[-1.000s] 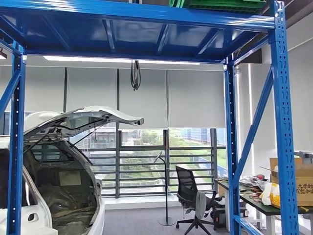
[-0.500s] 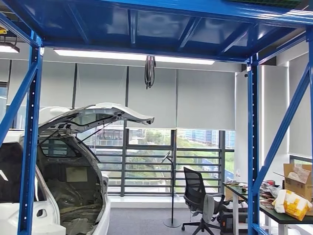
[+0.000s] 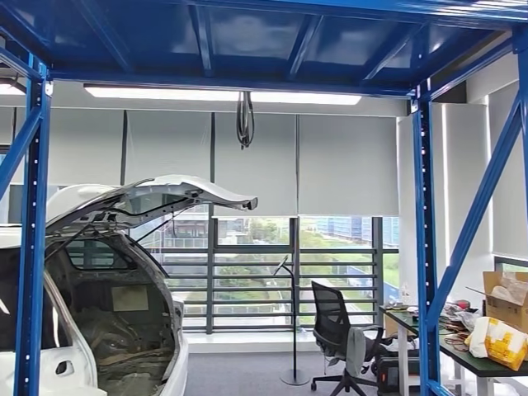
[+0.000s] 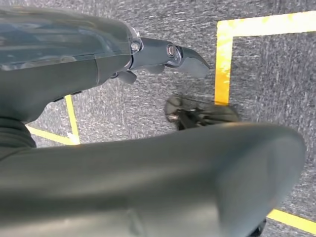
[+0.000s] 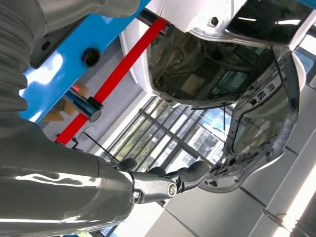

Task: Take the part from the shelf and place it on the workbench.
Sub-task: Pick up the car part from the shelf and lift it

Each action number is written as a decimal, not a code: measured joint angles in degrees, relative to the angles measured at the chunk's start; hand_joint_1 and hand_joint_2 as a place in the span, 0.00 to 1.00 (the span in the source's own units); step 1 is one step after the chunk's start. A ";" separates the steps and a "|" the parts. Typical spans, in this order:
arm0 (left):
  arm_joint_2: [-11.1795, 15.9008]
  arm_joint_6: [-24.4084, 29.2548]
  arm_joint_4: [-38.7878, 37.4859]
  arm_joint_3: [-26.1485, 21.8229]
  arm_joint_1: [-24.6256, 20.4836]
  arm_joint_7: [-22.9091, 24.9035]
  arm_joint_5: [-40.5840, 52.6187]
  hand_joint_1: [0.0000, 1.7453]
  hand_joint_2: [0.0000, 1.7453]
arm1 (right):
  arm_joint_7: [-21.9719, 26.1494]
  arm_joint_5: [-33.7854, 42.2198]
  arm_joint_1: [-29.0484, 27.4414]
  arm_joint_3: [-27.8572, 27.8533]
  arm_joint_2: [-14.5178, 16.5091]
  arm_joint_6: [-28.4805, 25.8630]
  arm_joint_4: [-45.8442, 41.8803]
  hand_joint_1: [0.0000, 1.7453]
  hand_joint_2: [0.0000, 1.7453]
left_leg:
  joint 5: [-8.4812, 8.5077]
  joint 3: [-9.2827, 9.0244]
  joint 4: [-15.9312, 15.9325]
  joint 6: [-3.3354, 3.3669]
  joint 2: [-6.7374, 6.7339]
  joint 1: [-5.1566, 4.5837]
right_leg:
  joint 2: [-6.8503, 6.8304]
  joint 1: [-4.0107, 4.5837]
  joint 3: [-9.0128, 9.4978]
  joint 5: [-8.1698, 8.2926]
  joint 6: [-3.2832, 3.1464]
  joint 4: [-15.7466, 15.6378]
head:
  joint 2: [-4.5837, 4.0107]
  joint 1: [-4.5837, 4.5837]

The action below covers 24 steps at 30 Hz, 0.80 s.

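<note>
Task status: early stage, as judged. Blue steel shelf frame (image 3: 425, 247) overhead and at 3 o'clock; white car body with raised tailgate (image 3: 112, 272) at 8 o'clock. Part not located on any visible level. Left hand (image 4: 168, 54) empty, fingers extended above grey carpet. Right hand (image 5: 164, 182) empty, fingers apart. Remaining: locate, grasp, carry, place.

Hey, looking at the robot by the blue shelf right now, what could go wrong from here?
1. The head view looks through the blue shelf frame at the white car; no part is in sight, so a reach now would be blind.
2. The right hand, raised and empty, is close to a blue beam and could knock it.
3. The left hand hangs over the floor, far from helping.
</note>
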<state>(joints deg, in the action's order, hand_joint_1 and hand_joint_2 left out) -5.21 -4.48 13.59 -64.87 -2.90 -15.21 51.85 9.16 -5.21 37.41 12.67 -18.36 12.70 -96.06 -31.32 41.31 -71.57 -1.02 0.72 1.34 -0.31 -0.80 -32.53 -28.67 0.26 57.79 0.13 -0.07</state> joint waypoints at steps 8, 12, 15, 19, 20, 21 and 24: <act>0.08 -0.09 -0.16 0.00 -0.09 -0.21 0.45 0.00 0.00 | 0.28 0.17 -0.20 -0.34 -0.28 0.00 -0.08 0.00 1.00 | 4.37 -4.67 11.31 2.01 -0.42 -0.27 | 0.00 -0.36 1.55 -2.65 2.75 0.66 | 0.02 0.02; 0.30 -0.27 -0.15 0.00 -0.26 -0.52 0.58 0.00 0.00 | 0.37 0.18 -0.36 -0.51 -0.34 0.00 -0.12 0.00 1.00 | 3.22 -6.18 11.42 3.28 -0.27 -0.66 | 0.07 -0.32 -5.61 -7.15 2.71 13.79 | 0.00 0.04; 0.29 -0.38 -0.15 0.00 -0.22 -0.64 0.77 0.00 0.00 | 0.38 0.19 -0.80 -0.51 -0.35 0.00 -0.09 0.00 1.00 | 2.12 -7.65 11.42 3.51 -0.01 -1.16 | 0.17 0.12 -8.84 -3.91 1.99 15.18 | 0.00 0.04; 0.28 -0.39 -0.20 0.00 -0.39 -0.68 0.95 0.00 0.00 | 0.48 0.26 -0.68 -0.70 -0.40 -0.05 -0.09 0.00 1.00 | 0.67 -9.35 11.61 3.09 0.37 -1.31 | 0.41 1.49 -4.80 2.98 0.26 3.27 | 0.04 0.08; 0.27 -0.39 -0.22 0.00 -0.43 -0.68 0.95 0.00 0.00 | 0.52 0.27 -0.66 -0.75 -0.42 -0.07 -0.09 0.00 1.00 | 0.51 -9.38 11.76 2.82 0.41 -1.25 | 0.43 1.71 -4.46 2.70 -0.08 2.50 | 0.05 0.11; 0.27 -0.39 -0.22 0.00 -0.45 -0.68 0.96 0.00 0.00 | 0.57 0.28 -0.67 -0.78 -0.43 -0.09 -0.11 0.00 1.00 | 0.40 -9.44 11.94 2.55 0.42 -1.20 | 0.44 1.79 -4.25 2.51 -0.29 1.90 | 0.06 0.15; 0.32 -0.39 -0.22 0.00 -0.45 -0.69 0.98 0.00 0.00 | 0.87 0.33 -0.99 -0.91 -0.42 -0.17 -0.37 0.00 1.00 | -0.73 -9.13 10.62 1.80 0.21 -1.24 | 0.33 1.26 -2.78 2.33 -0.77 0.16 | 0.04 0.17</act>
<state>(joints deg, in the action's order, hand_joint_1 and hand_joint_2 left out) -4.89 -4.87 13.38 -64.87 -3.35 -15.90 52.83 10.03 -4.87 36.42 11.76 -18.78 12.52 -96.43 -32.05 32.18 -60.95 0.78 0.93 0.10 0.02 0.46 -35.31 -26.33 -0.51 57.95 0.17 0.10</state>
